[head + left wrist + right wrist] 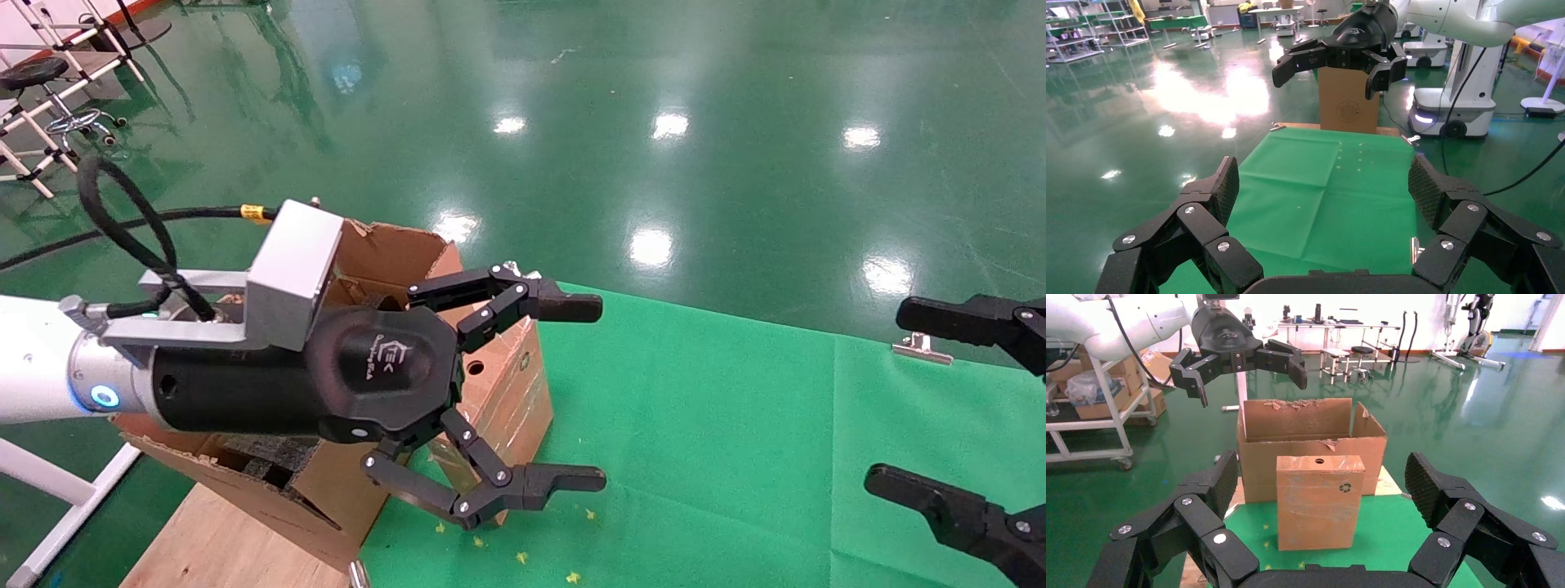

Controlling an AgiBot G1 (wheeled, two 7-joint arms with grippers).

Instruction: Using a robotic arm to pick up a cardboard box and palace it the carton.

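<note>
One small mark is all we can read on the cardboard box (pixel 1319 501): a recycling symbol on its front face, with a round hole near the top edge and shiny clear tape over the surface. We see it standing upright on its short end, long axis vertical, on the green cloth (pixel 735 441) of the bench (pixel 221 539). Its marked face is turned toward our right gripper, and it stands just in front of the carton (pixel 1309 447).

We see the carton stretching away behind it, flaps open and torn ragged along the top, with dark foam showing inside in the head view.

Our left gripper (pixel 564 392) hangs in the air above the box and the carton's near end, fingers spread wide and holding nothing; its black body carries a pale logo we cannot read clearly. A grey bracket block (pixel 294 269) and a black cable (pixel 131 220) sit on its silver wrist.

Our right gripper (pixel 915 404) hangs high over the cloth, well apart from the box, jaws likewise wide and empty.

Small yellow specks (pixel 523 558) lie on the cloth near the box. Around the bench we see a glossy green floor (pixel 654 122).
</note>
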